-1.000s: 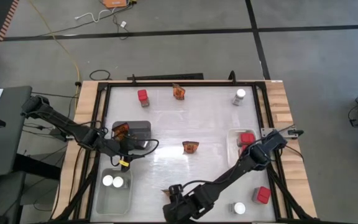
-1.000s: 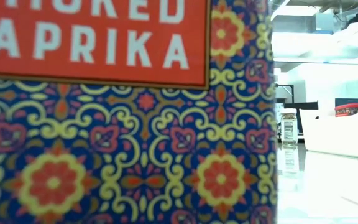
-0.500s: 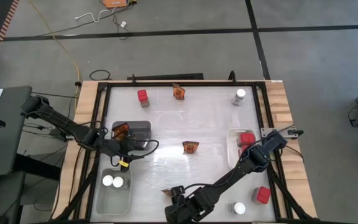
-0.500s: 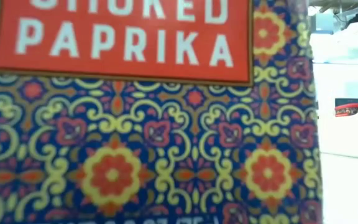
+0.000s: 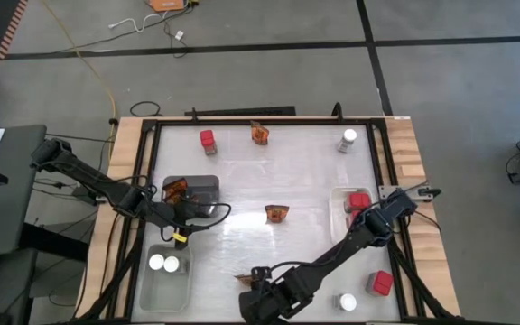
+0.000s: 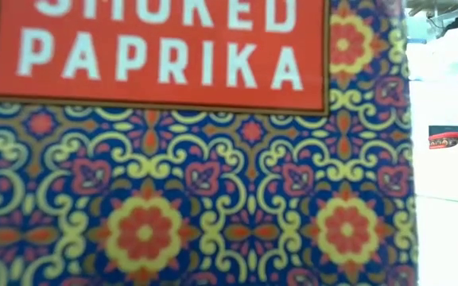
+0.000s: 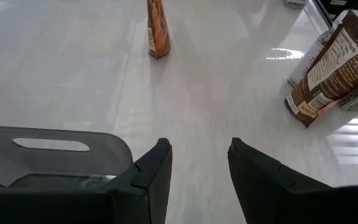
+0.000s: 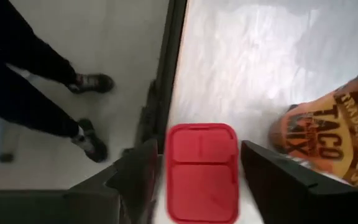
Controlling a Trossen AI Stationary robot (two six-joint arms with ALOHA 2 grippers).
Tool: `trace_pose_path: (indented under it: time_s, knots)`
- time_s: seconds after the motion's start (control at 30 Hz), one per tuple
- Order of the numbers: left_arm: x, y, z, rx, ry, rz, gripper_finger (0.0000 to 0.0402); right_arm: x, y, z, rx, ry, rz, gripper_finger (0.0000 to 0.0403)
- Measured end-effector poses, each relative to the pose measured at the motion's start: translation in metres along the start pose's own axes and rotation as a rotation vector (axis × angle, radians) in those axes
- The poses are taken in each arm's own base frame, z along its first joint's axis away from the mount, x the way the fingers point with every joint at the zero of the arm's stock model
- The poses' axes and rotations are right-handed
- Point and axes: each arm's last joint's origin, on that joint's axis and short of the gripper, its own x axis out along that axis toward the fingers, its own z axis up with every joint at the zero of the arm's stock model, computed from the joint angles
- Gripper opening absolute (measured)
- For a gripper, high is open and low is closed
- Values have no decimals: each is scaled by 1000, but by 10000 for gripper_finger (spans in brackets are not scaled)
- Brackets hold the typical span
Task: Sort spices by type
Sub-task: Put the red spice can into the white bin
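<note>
Starting at the left, the left gripper [image 5: 186,209] hangs beside the grey tray [image 5: 208,183] just as it did a second ago. Its fingers are spread with nothing between them. One orange-brown packet [image 5: 175,190] lies in that tray, and two white-lidded jars [image 5: 163,263] sit in the clear tray [image 5: 165,287] nearer the front edge.

At mid-table a loose packet [image 5: 276,213] waits, and three more spices stand along the far edge.

The change is at the front edge, where the right gripper [image 5: 262,291] has crept a little. In the low view the smoked paprika box [image 6: 189,175] has slid across and now fills nearly the whole frame, hiding the jar that showed beyond it a second ago. The right wrist view shows this box's red lid [image 8: 202,171] between the right gripper's fingers, apparently pinched, with a taco mix packet [image 8: 328,140] just beside it.

I judge the box is being carried or dragged, not merely approached. It is bound for the white tray [image 5: 341,217] at the right, where another red box [image 5: 359,200] already lies. Further right, one red box [image 5: 382,283] and one jar [image 5: 348,301] are still loose, so the sorting is well short of done.
</note>
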Motion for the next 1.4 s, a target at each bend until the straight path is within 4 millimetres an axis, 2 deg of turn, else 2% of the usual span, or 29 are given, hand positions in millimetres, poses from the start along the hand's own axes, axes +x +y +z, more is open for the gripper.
trace_pose_path:
  time_s: [0.43,0.73,1.23,1.4]
  knots:
    - [0,0,0,-10,0,0,149,-1,-6,4,60,-9,-4,260]
    - [0,0,0,-15,0,0,149,0,-17,10,209,-20,-11,261]
    - [0,0,0,-19,-2,4,149,-10,-23,8,247,-32,-119,261]
    - [0,0,0,-26,-5,9,149,-10,-25,8,189,-45,-176,261]
